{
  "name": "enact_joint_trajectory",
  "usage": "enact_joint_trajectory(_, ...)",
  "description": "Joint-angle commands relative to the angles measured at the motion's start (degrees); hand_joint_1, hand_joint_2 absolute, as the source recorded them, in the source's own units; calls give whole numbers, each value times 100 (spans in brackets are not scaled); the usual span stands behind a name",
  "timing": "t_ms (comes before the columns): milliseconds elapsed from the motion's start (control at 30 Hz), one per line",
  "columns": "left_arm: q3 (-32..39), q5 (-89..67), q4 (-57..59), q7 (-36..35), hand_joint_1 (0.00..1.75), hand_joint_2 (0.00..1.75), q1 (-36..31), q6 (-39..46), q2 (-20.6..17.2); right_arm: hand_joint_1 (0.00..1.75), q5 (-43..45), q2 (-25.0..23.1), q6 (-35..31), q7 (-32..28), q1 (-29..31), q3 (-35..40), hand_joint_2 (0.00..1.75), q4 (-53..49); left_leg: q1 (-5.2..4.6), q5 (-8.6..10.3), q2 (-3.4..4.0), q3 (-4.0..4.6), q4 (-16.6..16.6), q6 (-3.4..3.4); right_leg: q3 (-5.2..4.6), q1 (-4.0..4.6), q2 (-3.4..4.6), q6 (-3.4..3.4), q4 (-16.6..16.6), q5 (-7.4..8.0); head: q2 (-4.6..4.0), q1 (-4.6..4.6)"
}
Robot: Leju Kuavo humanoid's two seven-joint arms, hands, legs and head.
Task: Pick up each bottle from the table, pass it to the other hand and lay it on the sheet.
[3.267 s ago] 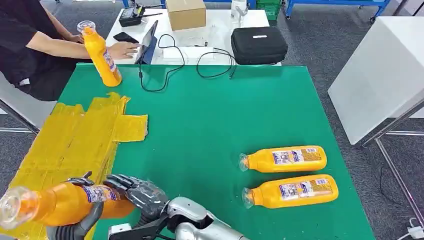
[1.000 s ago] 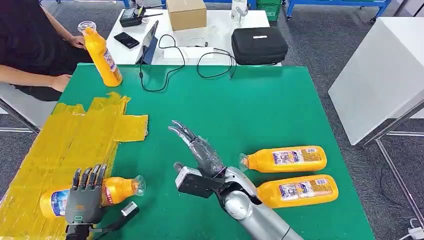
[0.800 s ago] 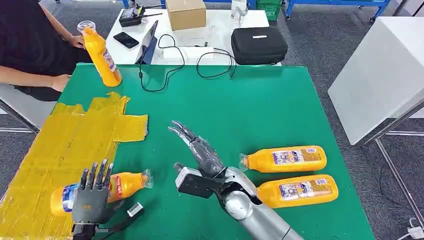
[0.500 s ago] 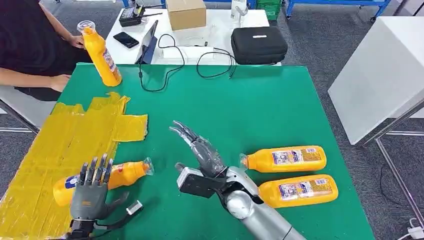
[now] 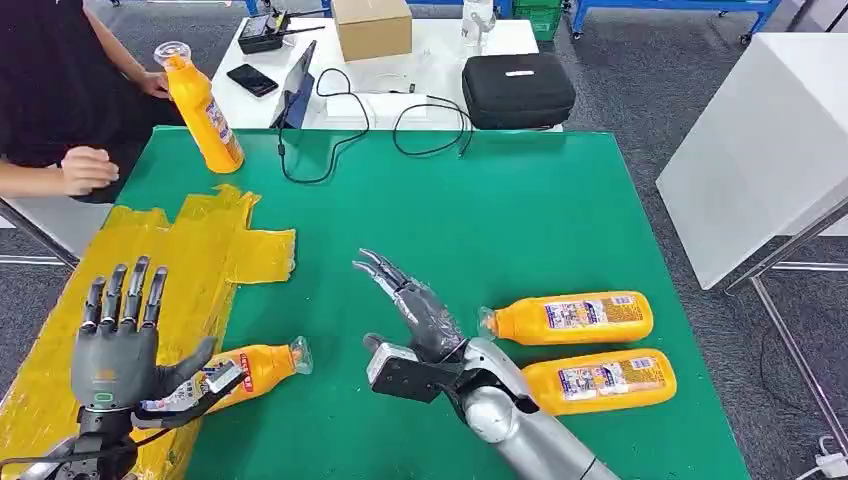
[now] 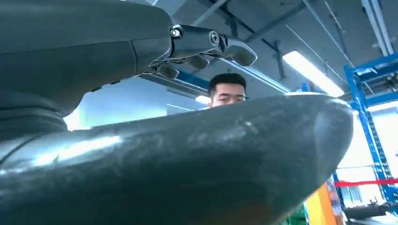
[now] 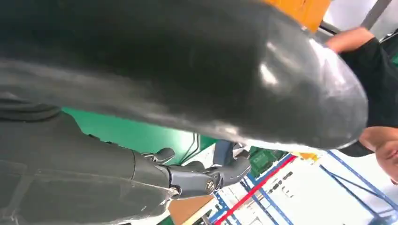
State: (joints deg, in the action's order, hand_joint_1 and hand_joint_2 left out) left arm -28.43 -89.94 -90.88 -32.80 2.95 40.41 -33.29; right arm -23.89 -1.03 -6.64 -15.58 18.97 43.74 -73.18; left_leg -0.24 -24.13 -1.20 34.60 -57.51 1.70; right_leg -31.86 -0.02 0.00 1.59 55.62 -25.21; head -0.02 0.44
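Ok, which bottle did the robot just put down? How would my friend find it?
Look at the green table, then the yellow sheet on its left side. The bottle lies at the sheet's near edge beside the raised left hand, its cap pointing right; the other lying bottles' caps point left.

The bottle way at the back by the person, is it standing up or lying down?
Standing up. The bottle sits on its base at the green table's far corner, cap on top.

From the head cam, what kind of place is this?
Likely a robotics lab or test workspace: a green table staged with orange bottles, a person at a side desk with a laptop, and blue racking behind.
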Motion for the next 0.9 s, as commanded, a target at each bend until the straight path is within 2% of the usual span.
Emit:
enact_joint_trajectory(33, 4912, 4741, -804, 7280, 0, 0, 758, -41, 4818, 0, -811, 332, -472, -104, -516, -41, 175, -479, -3, 12, -34, 10, 4, 4, 9, -4, -43, 14, -16, 3, 0, -17)
enact_joint_trajectory(67, 4274, 5949, -816, 7280, 0, 0, 938, -41, 4547, 0, -1139, 535, -510, -60, -789, -82, 175, -695, -23, 6, -4, -12, 10, 5, -1, -22, -15, 15, -19, 4, 0, -33)
enact_joint_trajectory(100, 3939, 6545, -991, 7280, 0, 0, 1083, -41, 4363, 0, -1325, 688, -568, -95, -1129, -248, 175, -959, -41, -7, -8, -36, 7, 9, 13, -39, -20, 22, -21, -11, 0, -44)
enact_joint_trajectory(133, 3689, 7236, -1504, 7280, 0, 0, 1225, -359, 4348, 0, -1634, 909, -677, -216, -1618, -487, 175, -1353, -16, -2, -26, -19, -1, 16, -21, -14, -19, 13, -30, -11, 0, 22)
enact_joint_trajectory(167, 3632, 7773, -1878, 7280, 0, 0, 1283, -729, 4439, 0, -1926, 1050, -850, -287, -1978, -668, 175, -1661, 9, -12, 2, -3, 0, 5, -11, 2, 13, 2, -31, -3, 0, 114)
enact_joint_trajectory(200, 3653, 7926, -2100, 7280, 0, 0, 1417, -1160, 4622, 0, -2260, 1233, -1010, -266, -2545, -908, 175, -2179, 6, -38, 15, -26, 4, -9, 49, 1, 14, 5, -44, -8, 0, 103)
enact_joint_trajectory(267, 3659, 8154, -2202, 7280, 0, 0, 1543, -1640, 4816, 0, -2522, 1522, -1223, -16, -3088, -1063, 175, -2703, -17, -40, 17, -19, -12, 2, 22, -13, 8, 23, -28, -13, 0, 66)
enact_joint_trajectory(300, 3690, 8228, -2240, 7280, 0, 0, 1591, -1890, 4939, 0, -2772, 1755, -1389, 249, -3432, -1131, 175, -3076, -20, -49, 1, -37, -14, 3, 41, -17, -9, 25, -28, -27, 0, 59)
enact_joint_trajectory(333, 3688, 8283, -2305, 7280, 0, 0, 1671, -2018, 5025, 0, -3158, 2069, -1803, 881, -3978, -1457, 175, -3626, -17, -46, -4, -19, -19, 12, 24, -15, -9, 24, -26, -23, 0, 72)
enact_joint_trajectory(367, 3670, 8255, -2374, 7280, 0, 0, 1735, -2034, 5068, 0, -3070, 2493, -1902, 978, -4396, -1571, 175, -4139, -26, -44, -53, -18, -15, 18, 12, -24, -46, 37, -22, -46, 0, 68)
enact_joint_trajectory(400, 3659, 8256, -2403, 7280, 0, 0, 1766, -2029, 5068, 0, -3025, 2674, -1954, 1002, -4610, -1653, 175, -4360, -24, -59, -78, -28, -24, 24, 21, -22, -75, 48, -21, -68, 0, 68)
enact_joint_trajectory(500, 3659, 8256, -2403, 7280, 0, 0, 1766, -2029, 5068, 0, -3025, 2674, -1954, 1002, -4610, -1653, 175, -4360, -38, -63, -49, -4, -10, 39, -20, -33, -37, 40, -21, -48, 0, 66)
enact_joint_trajectory(567, 3659, 8256, -2403, 7280, 0, 0, 1766, -2029, 5068, 0, -3025, 2674, -1954, 1002, -4610, -1653, 175, -4360, -37, -72, -25, -10, -13, 36, 35, -30, -18, 40, -23, -45, 0, 68)
enact_joint_trajectory(667, 3659, 8256, -2403, 7280, 0, 0, 1766, -2029, 5068, 0, -3025, 2674, -1954, 1002, -4610, -1653, 175, -4360, -38, -71, 9, -26, -9, 32, 35, -30, 2, 35, -22, -40, 0, 63)
enact_joint_trajectory(800, 3659, 8256, -2403, 7280, 0, 0, 1766, -2029, 5068, 0, -3025, 2674, -1954, 1002, -4610, -1653, 175, -4360, -32, -68, 3, -43, -9, 27, 48, -24, -7, 33, -26, -42, 0, 63)
enact_joint_trajectory(833, 3728, 8300, -2398, 7280, 0, 0, 1734, -2036, 5056, 0, -3069, 2600, -1891, 1184, -4506, -1703, 175, -4399, -25, -68, 5, -43, -10, 28, 45, -18, -4, 33, -27, -40, 0, 66)
enact_joint_trajectory(900, 3818, 8336, -2430, 7280, 0, 0, 1786, -2066, 5094, 0, -3126, 2843, -2121, 1393, -4937, -2011, 175, -4848, -22, -68, 13, -52, -8, 27, 43, -18, 4, 32, -27, -38, 0, 63)
